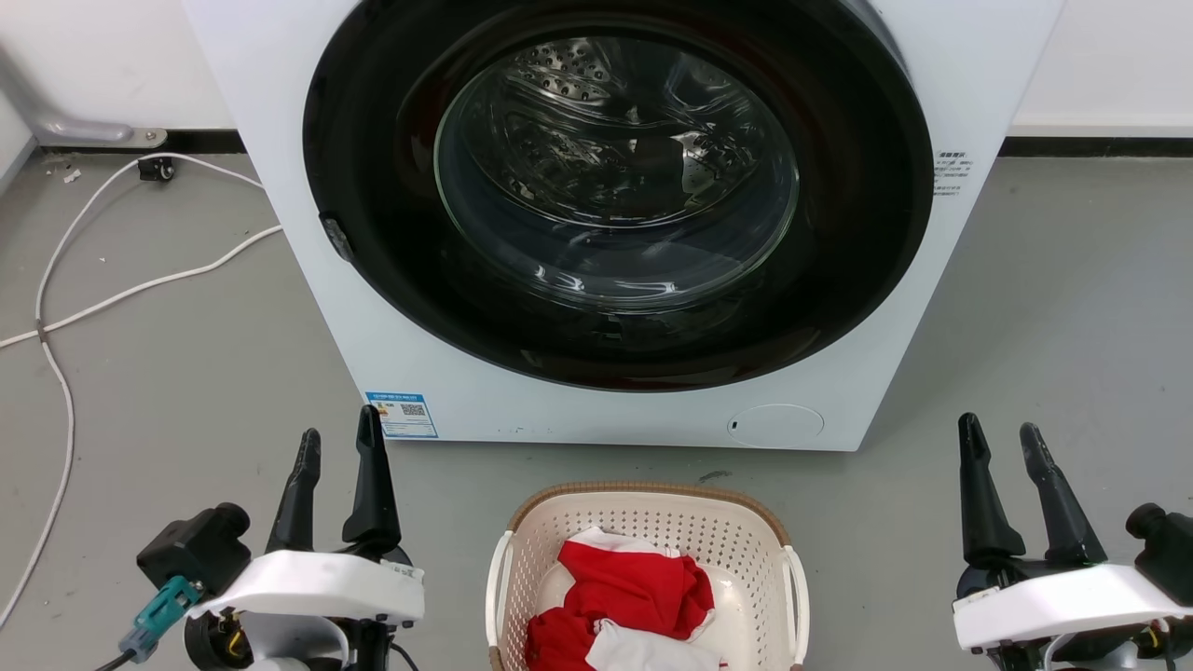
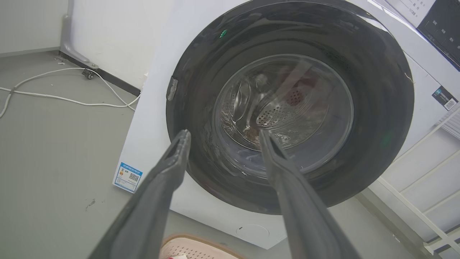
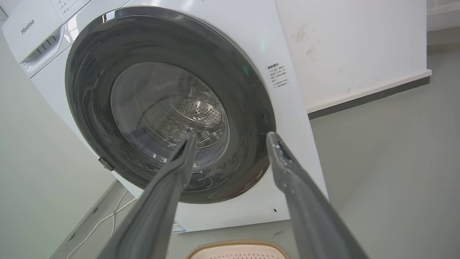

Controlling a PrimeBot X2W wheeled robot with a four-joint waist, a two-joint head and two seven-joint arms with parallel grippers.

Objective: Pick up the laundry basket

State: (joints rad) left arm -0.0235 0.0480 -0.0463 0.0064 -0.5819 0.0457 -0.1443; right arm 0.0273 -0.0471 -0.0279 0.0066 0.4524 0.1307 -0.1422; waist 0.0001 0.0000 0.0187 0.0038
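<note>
The laundry basket point(image 1: 652, 522) is cream-white perforated plastic with a brown woven rim and white side handles. It stands on the grey floor at the bottom middle of the head view, with red and white clothes point(image 1: 629, 596) inside. Its far rim also peeks into the left wrist view point(image 2: 194, 246) and the right wrist view point(image 3: 239, 250). My left gripper point(image 1: 338, 431) hangs open to the basket's left, nothing between its fingers. To the basket's right, my right gripper point(image 1: 999, 431) is open and holds nothing. Both stay apart from the basket.
A white front-loading washing machine point(image 1: 410, 308) with a shut dark round door point(image 1: 615, 186) stands just behind the basket. White cables point(image 1: 112, 298) trail over the floor at the left. A white rack point(image 2: 424, 169) stands beside the machine. Open grey floor lies on both sides.
</note>
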